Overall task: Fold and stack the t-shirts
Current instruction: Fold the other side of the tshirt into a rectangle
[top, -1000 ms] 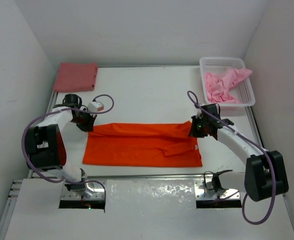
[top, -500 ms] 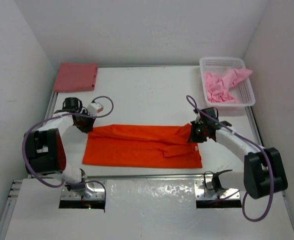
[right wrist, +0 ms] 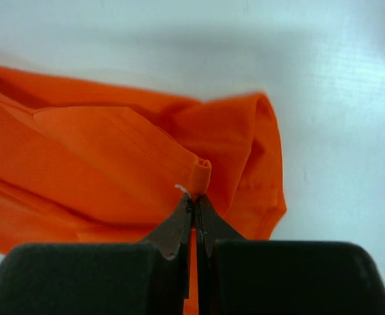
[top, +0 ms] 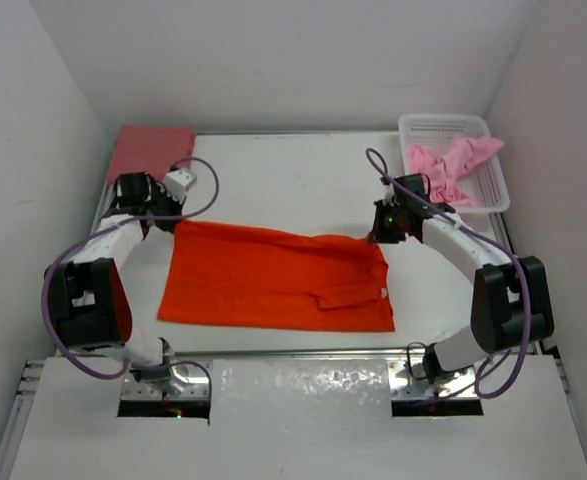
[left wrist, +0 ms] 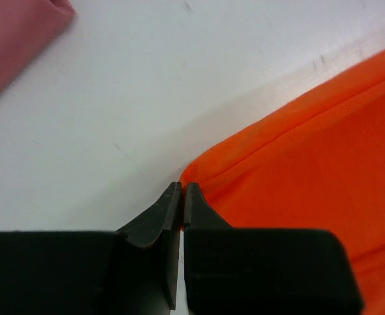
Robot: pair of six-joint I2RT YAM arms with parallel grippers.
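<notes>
orange shirt (top: 273,280): we see it spread flat mid-bench, long side running left to right, with each far corner ending right at a tool

left tool (left wrist: 182,190): clenched, tips pressed together right on the shirt's far-left corner; looks to us like it pinches that corner, with the cloth fanning away to the right

right tool (right wrist: 193,200): clenched on a small rolled bit of hem at the far-right corner, and the cloth bunches up around the pinch

left arm: we've got it reaching up the left side of the bench (top: 293,180), wrist turned inward toward the shirt, purple cable looping over it

right arm: elbow pushed out to the right, forearm angling back in to the left, wrist low over the corner

rose-red shirt (top: 151,150): folded at the far-left corner of the bench, well apart from the orange one

light pink shirt (top: 448,165): crumpled in the white basket (top: 443,122) at far right, one bit draped over the rim
</notes>
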